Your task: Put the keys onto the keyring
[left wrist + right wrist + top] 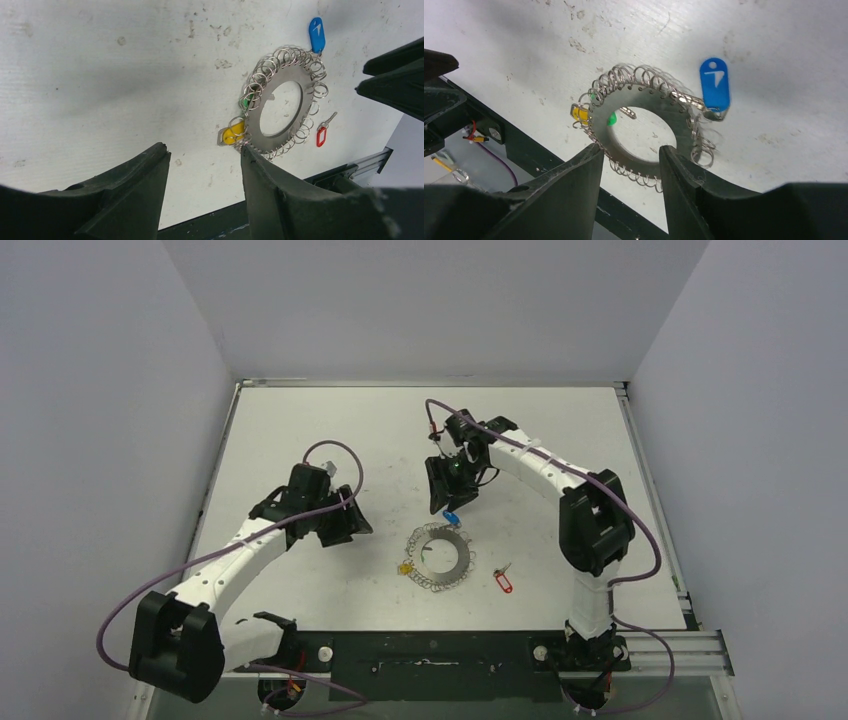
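Top view: keyring [441, 555] lies flat on the white table [300, 440], just below centre of frame.
- Blue-tag key [451, 517] is at the ring's upper edge. The tag lies outside the ring and the metal end meets the wire loops. Can't tell if it's threaded onto a loop or only resting against one.
- Red-tag key [503, 580] is loose on the table, lower right of the ring, near it but not touching.
- Yellow tag [405, 568] sits at the ring's left edge among the loops. Green tag [424, 550] is at the inner left side of the plate.

Left gripper [338, 525]: left of the ring and well apart from it. In the left wrist view, the left gripper [202, 150] has its jaws spread, with only bare table between the fingers and nothing held. The same view shows the keyring [255, 125] centre right, the blue-tag key [316, 34] at top, and the red-tag key [321, 136] to the ring's right.

Right gripper [445, 498]: just above the ring in frame, fingertips close to the blue tag. In the right wrist view, the right gripper [630, 148] has its jaws apart and is holding nothing. The keyring [674, 112] shows through the gap, and the blue-tag key [714, 84] is at upper right.
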Robot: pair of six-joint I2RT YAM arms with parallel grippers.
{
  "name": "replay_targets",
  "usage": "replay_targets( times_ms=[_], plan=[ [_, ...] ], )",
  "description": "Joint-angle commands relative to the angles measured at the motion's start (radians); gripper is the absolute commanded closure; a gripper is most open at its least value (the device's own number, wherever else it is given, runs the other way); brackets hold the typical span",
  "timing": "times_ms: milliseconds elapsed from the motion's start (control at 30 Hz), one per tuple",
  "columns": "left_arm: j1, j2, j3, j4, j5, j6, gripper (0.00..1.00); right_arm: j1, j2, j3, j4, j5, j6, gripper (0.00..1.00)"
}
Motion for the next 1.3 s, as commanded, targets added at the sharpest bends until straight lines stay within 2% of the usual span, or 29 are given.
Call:
replay_targets(
  times_ms=[0, 300, 400, 467, 567, 667, 800, 1033, 1267],
  plan=[
    [0.04, -0.08, -0.048, 0.0, 0.052, -0.014, 0.47, 0.058, 0.088, 0.082, -0.024, -0.013, -0.011, 0.55],
    [0.046, -0.119, -0.095, 0.024, 0.084, -0.053, 0.47, 0.187, 0.203, 0.127, 0.003, -0.014, 0.034, 0.62],
    [0.046, -0.117, -0.104, 0.037, 0.094, -0.06, 0.48, 0.214, 0.234, 0.134, 0.019, -0.034, 0.051, 0.67],
    [0.046, -0.115, -0.105, 0.037, 0.093, -0.06, 0.48, 0.223, 0.239, 0.145, 0.021, -0.046, 0.057, 0.75],
    [0.046, -0.113, -0.106, 0.038, 0.093, -0.06, 0.48, 0.223, 0.219, 0.144, 0.039, -0.071, 0.062, 0.79],
    [0.046, -0.108, -0.113, 0.057, 0.098, -0.062, 0.48, 0.22, 0.196, 0.147, 0.038, -0.053, 0.052, 0.79],
    [0.046, -0.091, -0.125, 0.113, 0.118, -0.087, 0.49, 0.215, 0.188, 0.156, 0.02, 0.002, 0.037, 0.72],
    [0.035, 0.012, -0.145, 0.296, 0.197, -0.182, 0.61, 0.201, 0.203, 0.153, 0.012, 0.02, 0.044, 0.72],
    [-0.018, 0.111, -0.1, 0.356, 0.197, -0.202, 0.62, 0.196, 0.232, 0.156, 0.005, 0.033, 0.047, 0.76]
  ],
)
